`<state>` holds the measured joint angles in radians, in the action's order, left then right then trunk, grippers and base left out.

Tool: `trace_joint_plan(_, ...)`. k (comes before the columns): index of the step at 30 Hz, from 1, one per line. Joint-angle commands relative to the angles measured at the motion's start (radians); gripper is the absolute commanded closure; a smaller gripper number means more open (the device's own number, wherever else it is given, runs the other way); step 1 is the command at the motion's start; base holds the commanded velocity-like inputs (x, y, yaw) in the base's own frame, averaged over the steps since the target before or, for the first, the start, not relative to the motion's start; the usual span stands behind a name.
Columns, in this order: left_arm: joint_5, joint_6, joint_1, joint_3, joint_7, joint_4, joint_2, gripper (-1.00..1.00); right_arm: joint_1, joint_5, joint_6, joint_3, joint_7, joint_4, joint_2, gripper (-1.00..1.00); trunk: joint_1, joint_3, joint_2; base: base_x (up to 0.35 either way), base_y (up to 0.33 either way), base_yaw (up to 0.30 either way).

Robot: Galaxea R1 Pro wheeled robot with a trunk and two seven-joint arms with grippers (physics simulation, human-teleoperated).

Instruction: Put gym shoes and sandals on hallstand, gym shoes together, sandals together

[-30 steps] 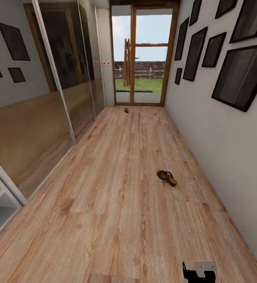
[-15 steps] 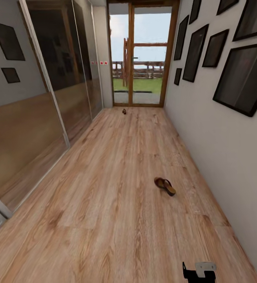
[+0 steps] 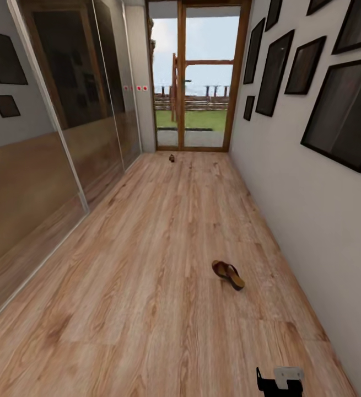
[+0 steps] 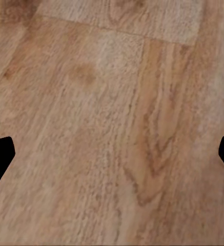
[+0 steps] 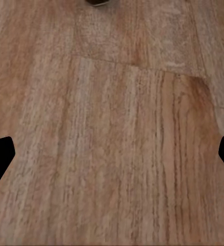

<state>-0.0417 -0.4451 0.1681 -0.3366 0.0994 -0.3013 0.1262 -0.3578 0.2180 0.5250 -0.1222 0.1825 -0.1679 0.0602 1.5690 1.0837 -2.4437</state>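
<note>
Lying alone on the corridor floor [image 3: 147,286], one sandal [image 3: 227,274] rests at about one o'clock from the robot, near the right wall. Both grippers, left [image 4: 112,159] and right [image 5: 112,156], hang spread wide over bare planks. Light and flexible by appearance, it probably grips best across the sole edges mid-length.

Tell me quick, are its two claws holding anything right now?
Left gripper: open, holding nothing, above the floor.
Right gripper: open, holding nothing.
</note>
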Motion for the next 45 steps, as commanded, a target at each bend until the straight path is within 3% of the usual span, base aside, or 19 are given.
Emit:
trace_joint_plan(1,-0.004,-0.003,0.001,-0.009,0.008,0.001,0.0,-1.0,0.0,0.011,0.003,-0.007,0.003,0.001,0.0,-1.0,0.0,0.001,0.0,0.296,-0.142,0.0)
trace_joint_plan(37,-0.004,-0.003,0.001,-0.009,0.008,0.001,0.0,-1.0,0.0,0.012,0.003,-0.007,0.003,0.001,0.001,-1.0,0.0,0.001,0.0,0.295,-0.142,0.0)
trace_joint_plan(45,-0.004,-0.003,0.001,-0.009,0.008,0.001,0.0,-1.0,0.0,0.008,0.001,-0.008,0.007,0.001,0.0,-1.0,0.0,0.001,0.0,0.288,-0.151,0.195)
